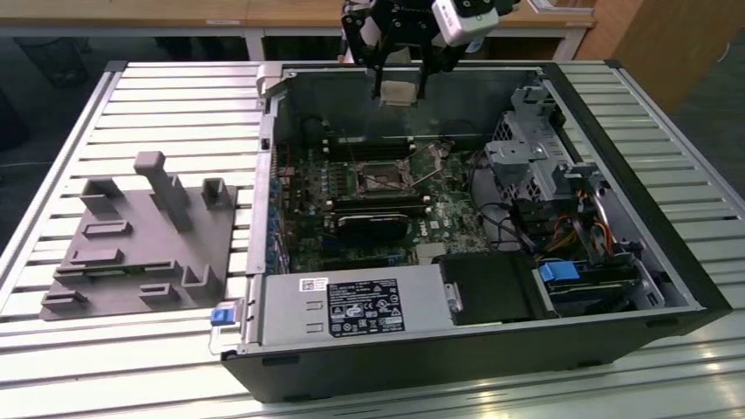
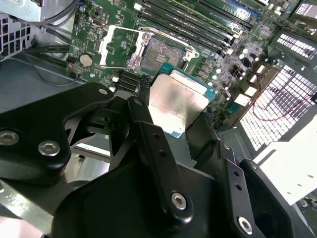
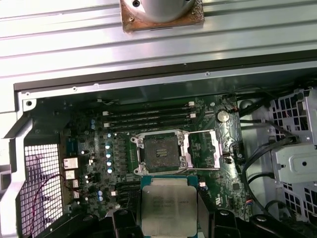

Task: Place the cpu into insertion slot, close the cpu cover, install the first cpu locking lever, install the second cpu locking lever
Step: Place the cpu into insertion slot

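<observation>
A slatted metal table (image 1: pixel 140 96) carries an open computer case (image 1: pixel 466 367) lying on its side, with a grey plastic rack (image 1: pixel 140 253) beside it on the exterior view's left. Inside the case lies the green circuit board (image 1: pixel 349 227). The gripper (image 1: pixel 399 90) hangs above the far end of the case, its fingers clamped on two opposite edges of the cpu (image 1: pixel 397 93), which is held in the air, well clear of the board. In both wrist views the cpu cover (image 3: pixel 203 148) (image 2: pixel 116 47) is swung open beside the insertion slot (image 3: pixel 159 152) (image 2: pixel 161 54), whose dark centre is bare.
</observation>
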`<action>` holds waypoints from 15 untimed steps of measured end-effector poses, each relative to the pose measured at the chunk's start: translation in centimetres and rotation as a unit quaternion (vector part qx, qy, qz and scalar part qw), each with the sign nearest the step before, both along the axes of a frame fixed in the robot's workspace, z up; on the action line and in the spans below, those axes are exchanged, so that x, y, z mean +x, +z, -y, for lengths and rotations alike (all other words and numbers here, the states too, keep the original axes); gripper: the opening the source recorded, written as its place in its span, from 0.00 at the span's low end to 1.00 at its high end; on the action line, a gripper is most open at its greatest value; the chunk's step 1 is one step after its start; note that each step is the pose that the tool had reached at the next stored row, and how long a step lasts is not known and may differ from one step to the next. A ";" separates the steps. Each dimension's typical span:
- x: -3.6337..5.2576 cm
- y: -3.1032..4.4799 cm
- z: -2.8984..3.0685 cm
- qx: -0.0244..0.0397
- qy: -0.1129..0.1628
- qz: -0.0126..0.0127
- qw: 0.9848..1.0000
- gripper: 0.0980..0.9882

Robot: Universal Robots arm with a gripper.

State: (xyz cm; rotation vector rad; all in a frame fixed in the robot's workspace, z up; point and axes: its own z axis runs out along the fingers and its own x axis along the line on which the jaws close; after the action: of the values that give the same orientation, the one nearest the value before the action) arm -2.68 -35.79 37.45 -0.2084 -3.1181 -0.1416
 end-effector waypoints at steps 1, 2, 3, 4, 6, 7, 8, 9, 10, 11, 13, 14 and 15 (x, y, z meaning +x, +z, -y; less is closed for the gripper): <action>0.00 0.00 0.00 0.000 -0.001 0.000 1.000 0.50; 0.00 0.00 0.00 0.000 -0.002 0.000 1.000 0.50; 0.00 0.00 0.00 0.000 -0.002 0.000 1.000 0.50; 0.00 0.00 0.00 0.000 -0.003 0.000 1.000 0.50; 0.00 0.00 0.00 0.000 -0.004 0.000 1.000 0.50; 0.00 0.00 0.00 0.000 -0.005 0.000 1.000 0.50; 0.00 0.00 0.00 0.000 -0.006 0.000 1.000 0.50; 0.00 0.00 0.00 0.000 -0.006 0.000 1.000 0.50; -0.01 0.00 0.00 0.000 -0.007 0.000 1.000 0.50; -0.01 0.00 0.00 0.000 -0.008 0.000 1.000 0.50; -0.01 0.00 0.00 0.000 -0.009 0.000 1.000 0.50; -0.01 0.00 0.00 0.000 -0.009 0.000 1.000 0.50; -0.01 0.00 0.00 0.000 -0.010 0.000 1.000 0.50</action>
State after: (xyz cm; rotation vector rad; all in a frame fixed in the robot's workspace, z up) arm -2.69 -35.79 37.45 -0.2400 -3.1167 -0.1418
